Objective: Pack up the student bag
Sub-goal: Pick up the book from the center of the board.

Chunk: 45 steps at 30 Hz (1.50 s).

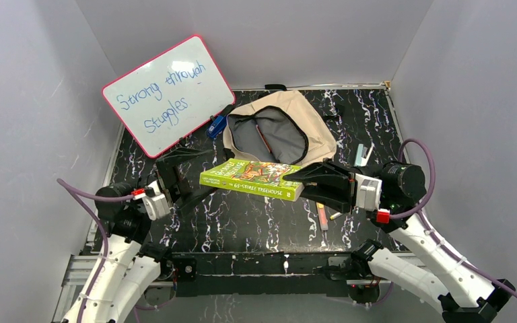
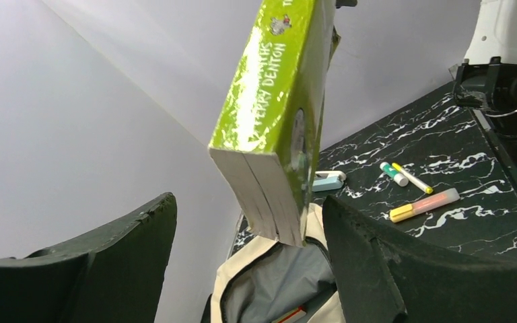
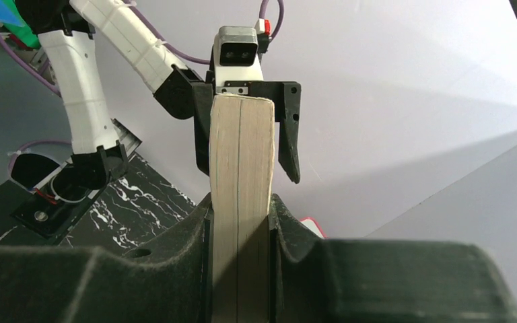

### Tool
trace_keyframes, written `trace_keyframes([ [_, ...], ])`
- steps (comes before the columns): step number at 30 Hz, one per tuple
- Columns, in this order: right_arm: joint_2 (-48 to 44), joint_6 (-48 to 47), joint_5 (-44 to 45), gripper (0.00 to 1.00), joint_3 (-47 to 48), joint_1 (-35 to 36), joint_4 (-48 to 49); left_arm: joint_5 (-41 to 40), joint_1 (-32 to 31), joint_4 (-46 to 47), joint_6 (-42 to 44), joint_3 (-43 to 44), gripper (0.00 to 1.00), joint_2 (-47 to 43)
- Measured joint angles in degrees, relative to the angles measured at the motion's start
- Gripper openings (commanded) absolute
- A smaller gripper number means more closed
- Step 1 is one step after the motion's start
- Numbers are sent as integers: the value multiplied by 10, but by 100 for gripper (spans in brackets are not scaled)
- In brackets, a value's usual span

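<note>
The student bag (image 1: 313, 124) lies at the back of the table, beige, unzipped, its grey lining showing; the left wrist view looks down into it (image 2: 269, 282). A thick green paperback (image 1: 252, 178) hangs level in the air in front of the bag. My right gripper (image 1: 301, 180) is shut on the book's right end, and its jaws press both covers (image 3: 241, 229). My left gripper (image 1: 198, 180) stands open at the book's left end. Its fingers (image 2: 390, 269) straddle the book's corner (image 2: 276, 101) without touching it.
A pink-framed whiteboard (image 1: 168, 94) leans at the back left, with a blue object (image 1: 217, 126) beside the bag. A pencil (image 1: 262, 138) lies inside the bag. Markers (image 1: 323, 215) and a light-blue item (image 1: 362, 156) lie on the black marbled table (image 1: 256, 222) to the right.
</note>
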Motion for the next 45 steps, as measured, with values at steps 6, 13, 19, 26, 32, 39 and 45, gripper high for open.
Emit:
trace_keyframes([
  [6,7,13,17,0,-2,0,36,6,0,10,-24,0,74,7],
  [13,-51,-64,113,0,-4,0,-31,-80,0,-69,-81,0,69,7],
  [19,-96,-174,152,0,-4,0,-108,-243,0,-155,-242,-9,71,-3],
  [26,-83,-315,144,0,-4,0,-210,-378,0,-322,-446,79,71,87],
  [32,-42,-426,119,0,20,0,-316,-397,0,-421,-582,170,74,160],
  [39,-19,-516,50,0,64,-2,-426,-368,0,-402,-732,182,74,178],
  [45,10,-547,53,0,63,-2,-389,-314,0,-343,-827,175,74,217],
])
